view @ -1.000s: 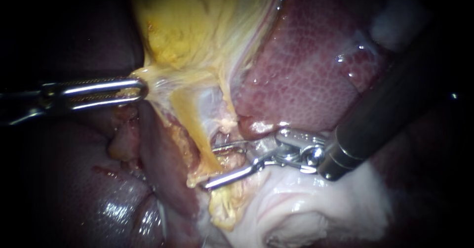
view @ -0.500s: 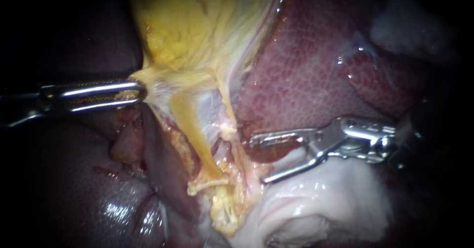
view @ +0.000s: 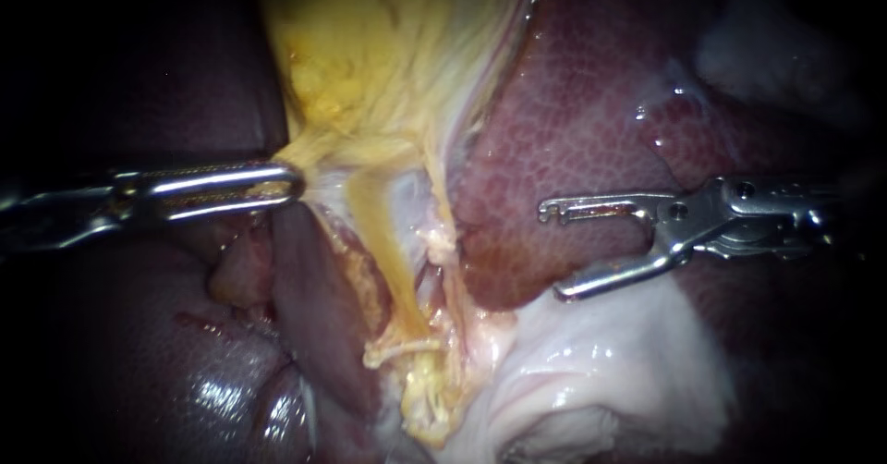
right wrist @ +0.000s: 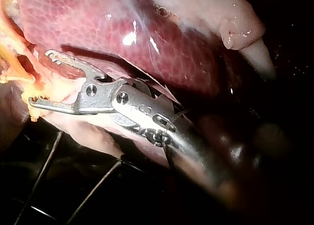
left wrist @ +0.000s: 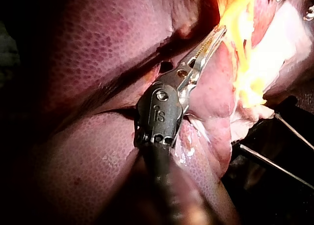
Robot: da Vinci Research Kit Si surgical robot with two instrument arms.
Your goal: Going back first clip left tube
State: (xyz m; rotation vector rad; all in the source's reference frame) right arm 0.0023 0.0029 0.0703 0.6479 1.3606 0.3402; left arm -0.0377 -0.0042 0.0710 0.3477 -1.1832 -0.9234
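My left instrument (view: 277, 187) comes in from the left, its jaws shut on the lower edge of the yellow gallbladder (view: 370, 48). In the left wrist view the same jaws (left wrist: 213, 36) bite into the yellow tissue. A yellow tube (view: 383, 242) runs down from the gallbladder. A thin pale bar (view: 402, 346) that looks like a clip lies across the tube's lower end. My right instrument (view: 550, 250) stands open and empty over the liver's edge, well right of the tube. The right wrist view shows its jaws (right wrist: 39, 77) spread with nothing between them.
Dark red liver (view: 591, 122) fills the upper right and also lies under the left instrument. Pale white tissue (view: 601, 372) bulges at the lower right, below the right instrument. Thin metal wires (right wrist: 44, 176) run under the tissue.
My right instrument has drawn back to the right, from around the tube out over the liver, jaws still open. The left instrument has pulled the gallbladder's edge slightly right.
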